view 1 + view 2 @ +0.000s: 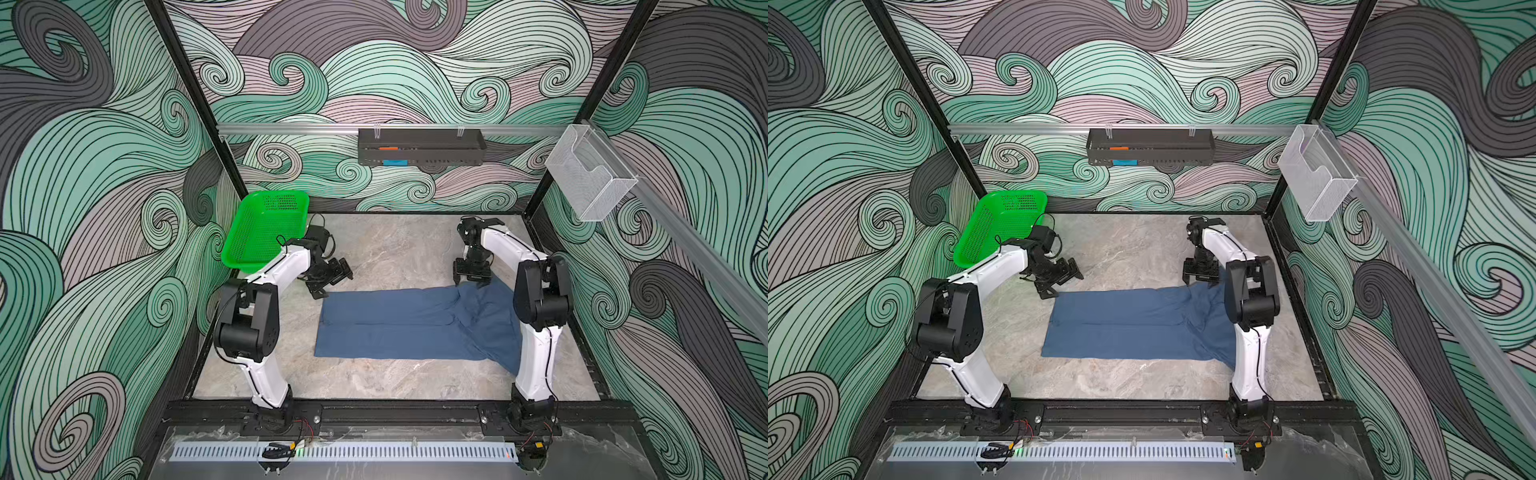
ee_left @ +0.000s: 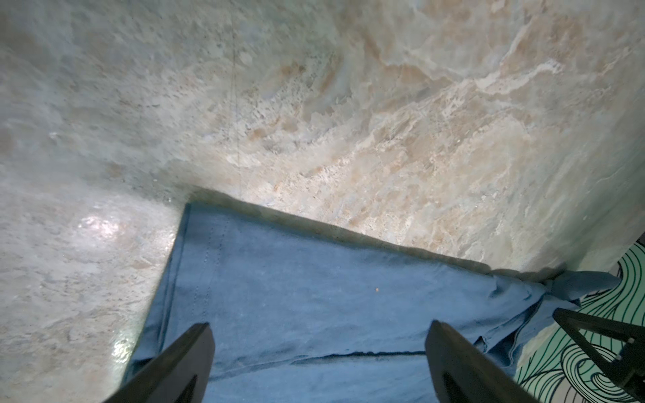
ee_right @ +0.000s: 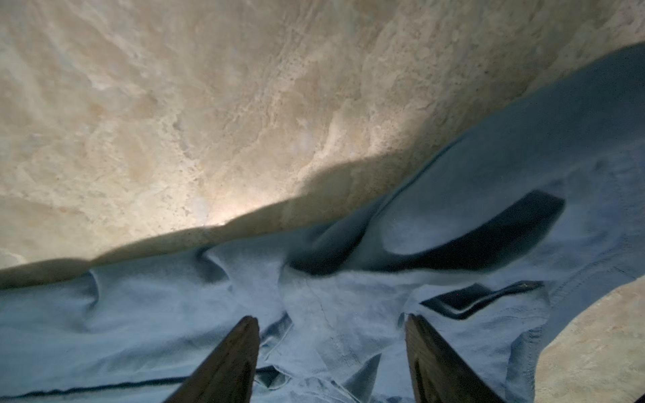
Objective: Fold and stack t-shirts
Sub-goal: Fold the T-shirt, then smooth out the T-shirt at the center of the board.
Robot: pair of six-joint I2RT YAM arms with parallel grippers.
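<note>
- Seeing the slate-blue t-shirt (image 1: 407,328) lying spread in a long band on the marble table (image 1: 395,245). Sitting a bit toward 4 o'clock of the tabletop, with a fold line running through the middle from 9 to 3 o'clock.
- Noticing the 3 o'clock end bunching up, with a flap fanning out toward 5 o'clock and disappearing behind the right arm (image 1: 536,332).
- Finding the left gripper (image 1: 332,282) hanging just off the t-shirt's 10 o'clock corner, jaws gaping wide and gripping nothing.
- Getting the same from the left wrist view: left gripper (image 2: 319,352) spread wide, t-shirt (image 2: 314,296) lying below it, stitched hem and corner resting flat on the marble.
- Spotting the right gripper (image 1: 471,280) hovering at the t-shirt's 1 o'clock corner, right over the far edge of the rumpled cloth. Not managing to tell from up there whether touching or not.
- Checking the right wrist view: right gripper (image 3: 331,349) standing parted, pinching nothing, wrinkled t-shirt (image 3: 314,307) lying underneath.
- Also seeing a green basket (image 1: 266,228) sitting at 10 o'clock of the table behind the left arm (image 1: 257,307), well apart from the t-shirt.
- Getting the same layout in both top views: t-shirt (image 1: 1133,328), left gripper (image 1: 1063,282), right gripper (image 1: 1201,277), green basket (image 1: 1000,224).
</note>
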